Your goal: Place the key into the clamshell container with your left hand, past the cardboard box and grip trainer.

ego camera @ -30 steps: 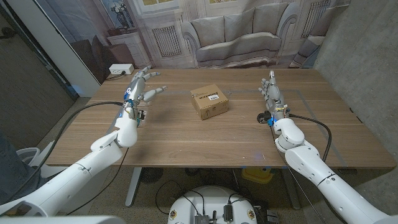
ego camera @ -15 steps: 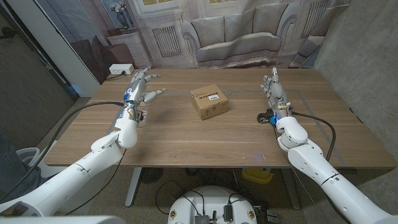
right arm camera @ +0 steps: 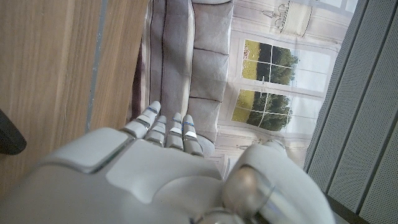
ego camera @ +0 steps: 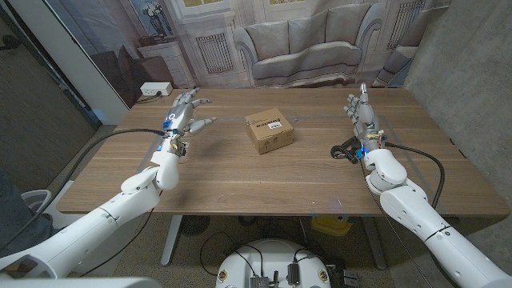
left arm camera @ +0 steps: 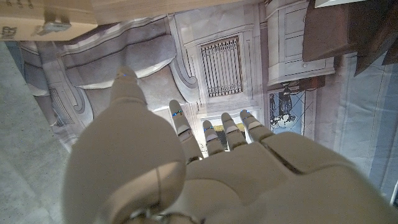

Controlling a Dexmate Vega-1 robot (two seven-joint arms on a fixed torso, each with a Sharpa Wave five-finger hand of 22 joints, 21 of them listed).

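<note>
Nothing looks done yet: the left hand [ego camera: 183, 117] and right hand [ego camera: 362, 114] hover with fingers spread and empty, either side of the cardboard box [ego camera: 270, 130] on the surface [ego camera: 240, 180], with key and container unseen.

A wooden table [ego camera: 264, 176] spans the middle of the head view. Behind it, across the top of the frame, hangs a printed backdrop [ego camera: 296, 40] showing a grey sofa, panelled walls and a radiator. At the upper left, at the table's far corner, a white power strip [ego camera: 155, 89] sits on the table top. A grey textured wall [ego camera: 472, 88] fills the upper right. Below the table's near edge, cables [ego camera: 216, 236] lie on the floor.
</note>
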